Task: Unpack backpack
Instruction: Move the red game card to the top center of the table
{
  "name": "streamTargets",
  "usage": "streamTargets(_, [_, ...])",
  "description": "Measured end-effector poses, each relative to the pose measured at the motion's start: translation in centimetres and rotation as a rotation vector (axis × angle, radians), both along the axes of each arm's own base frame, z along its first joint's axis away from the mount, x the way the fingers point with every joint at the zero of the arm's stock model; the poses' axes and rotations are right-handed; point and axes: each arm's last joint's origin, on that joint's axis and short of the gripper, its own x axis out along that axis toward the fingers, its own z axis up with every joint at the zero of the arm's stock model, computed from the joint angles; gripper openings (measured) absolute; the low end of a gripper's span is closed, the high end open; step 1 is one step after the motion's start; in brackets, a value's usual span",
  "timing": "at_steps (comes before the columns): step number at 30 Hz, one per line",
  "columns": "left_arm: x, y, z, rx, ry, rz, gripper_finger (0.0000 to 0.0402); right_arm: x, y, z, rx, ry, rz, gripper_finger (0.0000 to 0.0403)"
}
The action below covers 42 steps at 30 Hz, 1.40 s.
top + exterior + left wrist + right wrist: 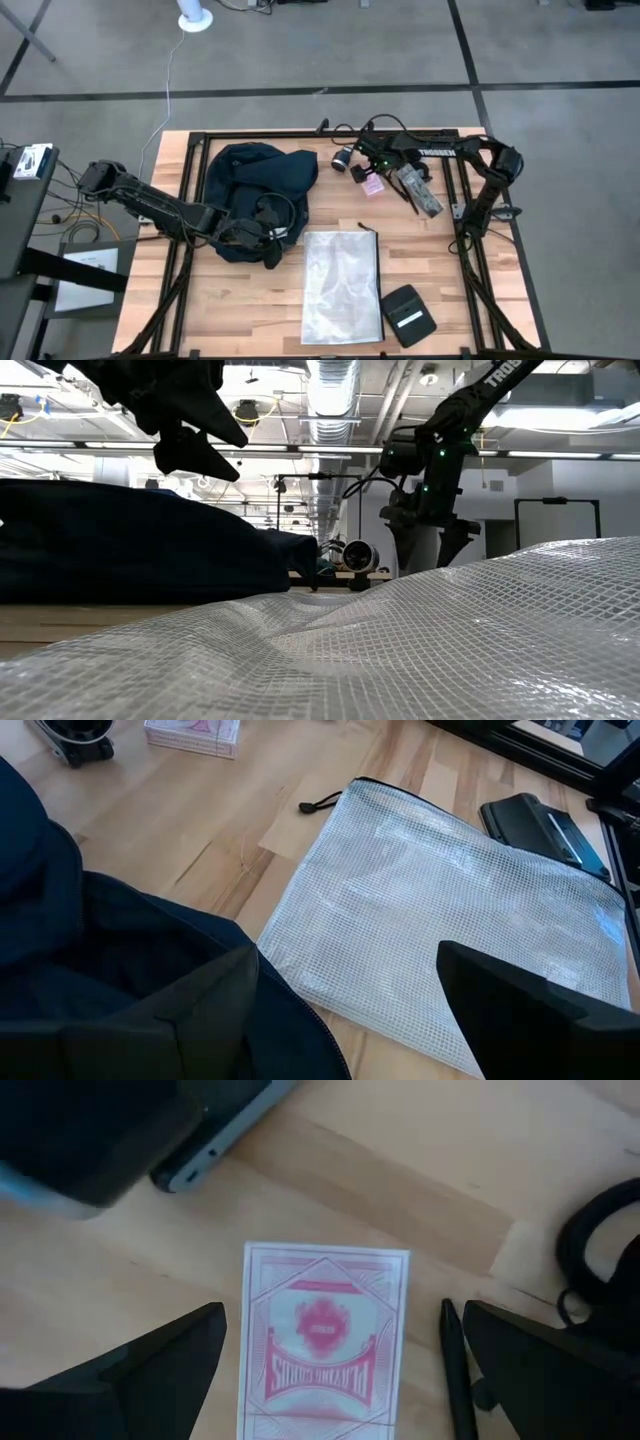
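The left gripper [262, 233], jaws spread wide and empty, hovers at the backpack [255, 180] edge facing the mesh pouch [342, 285]; the right gripper [372, 172] hangs open over a card box [325, 1342], well apart from the backpack

The backpack [255, 195] lies at the counter's [480, 300] left, a mesh pouch [342, 286] right of it, a card box [374, 185] behind the pouch.

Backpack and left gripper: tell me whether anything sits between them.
Nothing visible does. The left gripper is open, at the backpack edge nearest the mesh pouch, its fingers over the navy fabric. The pouch lies beside it on the table, not in between. The right gripper hovers over a pink card box.
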Motion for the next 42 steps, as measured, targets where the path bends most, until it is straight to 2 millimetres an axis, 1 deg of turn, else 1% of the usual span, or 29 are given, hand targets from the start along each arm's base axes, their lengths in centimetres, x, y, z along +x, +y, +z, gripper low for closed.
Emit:
streamTargets(2, [0.0, 0.0, 0.0, -0.001, -0.003, 0.000, 0.0295, -0.1, -0.1, -0.1, 0.007, 0.001, 0.000, 0.0400])
streamTargets(4, [0.0, 0.0, 0.0, -0.001, -0.003, 0.000, 0.0295, 0.3, 0.0, -0.6, 0.020, -0.005, 0.012, 0.0400])
streamTargets(8, [0.1, 0.0, 0.1, 0.002, -0.009, -0.003, 0.0295, 0.8, 0.1, -2.4, 0.066, 0.037, 0.029, 0.0400])
streamTargets(11, [0.0, 0.0, 0.1, 0.004, -0.007, -0.004, 0.0295, 1.2, 0.5, -3.2, 0.078, 0.056, 0.045, 0.0400])
streamTargets(17, [0.0, 0.0, 0.1, 0.004, -0.006, -0.004, 0.0295, 1.8, 1.4, -3.5, 0.065, 0.064, 0.075, 0.0399])
streamTargets(20, [0.0, 0.0, 0.1, 0.005, -0.006, -0.004, 0.0295, 2.0, 2.1, -3.5, 0.069, 0.071, 0.095, 0.0383])
streamTargets(23, [0.0, 0.0, 0.1, 0.005, -0.006, -0.004, 0.0295, 2.4, 3.1, -3.5, 0.073, 0.075, 0.116, 0.0345])
streamTargets(26, [0.0, 0.0, 0.1, 0.006, -0.006, -0.004, 0.0295, 3.0, 4.6, -3.4, 0.078, 0.073, 0.156, 0.0304])
streamTargets(27, [0.0, 0.0, 0.1, 0.013, -0.006, 0.000, 0.0295, 3.2, 5.1, -3.4, 0.081, 0.072, 0.166, 0.0296])
streamTargets(31, [0.0, 0.0, 0.1, 0.024, -0.007, 0.002, 0.0295, 3.9, 8.0, -3.4, 0.094, 0.080, 0.216, 0.0295])
streamTargets(36, [0.0, 0.1, 0.1, 0.047, -0.007, 0.006, 0.0295, 3.9, 12.7, -2.9, 0.137, 0.126, 0.292, 0.0312])
streamTargets(38, [0.0, 0.1, 0.1, 0.065, -0.008, 0.018, 0.0295, 3.9, 14.3, -2.3, 0.134, 0.109, 0.325, 0.0313])
streamTargets(42, [0.0, 0.1, 0.1, 0.057, -0.013, 0.033, 0.0295, 3.6, 16.6, 0.0, 0.106, 0.022, 0.362, 0.0306])
